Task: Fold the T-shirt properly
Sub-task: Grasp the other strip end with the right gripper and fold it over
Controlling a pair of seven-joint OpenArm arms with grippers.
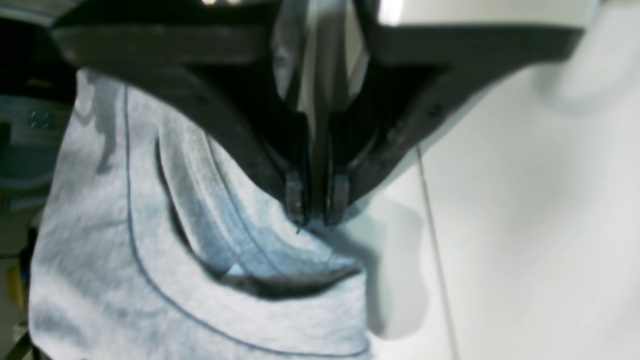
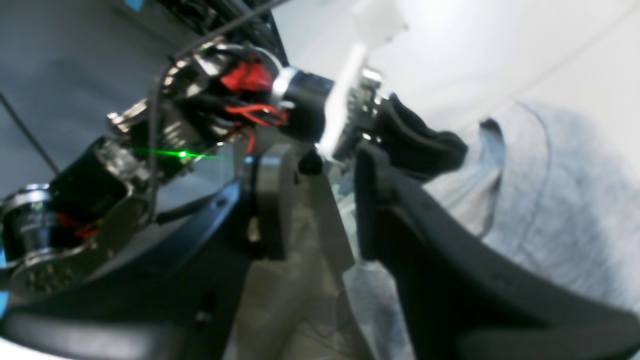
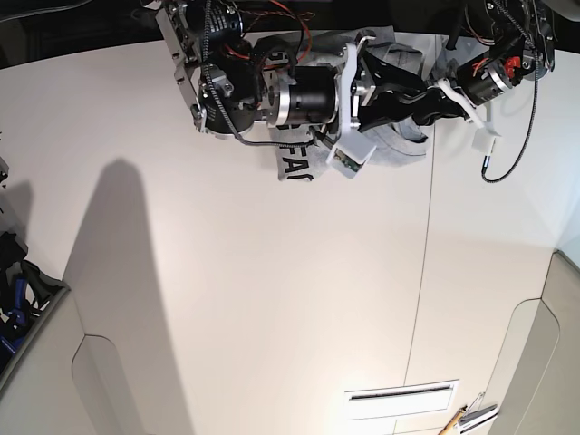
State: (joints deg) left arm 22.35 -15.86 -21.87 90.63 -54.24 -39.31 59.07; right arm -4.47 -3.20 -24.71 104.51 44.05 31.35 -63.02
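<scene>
Pinching grey cloth between its nearly closed black fingertips, the left gripper (image 1: 317,212) fills the top and centre of the left wrist view. A fold of the T-shirt (image 1: 150,260) runs up between the two fingers, and the rest of the heather-grey fabric spreads over the lower left of that frame, with a dark stitched seam curving across it and a shadowed pocket of folds just below the tips. White table (image 1: 525,225) takes up the right side of the frame.

Seen from the right wrist camera, the right gripper (image 2: 320,210) stands spread, with a clear gap between its two dark fingers and nothing held between them. Grey shirt fabric lies at the right of that frame, and the other arm's wiring, red and black, sits blurred in the upper left.

Farther off, the base view shows both arms meeting at the top centre of the frame over the bunched shirt, where black block letters (image 3: 295,167) show on a hanging part just below the arm on the left. Bare white tabletop fills everything below
</scene>
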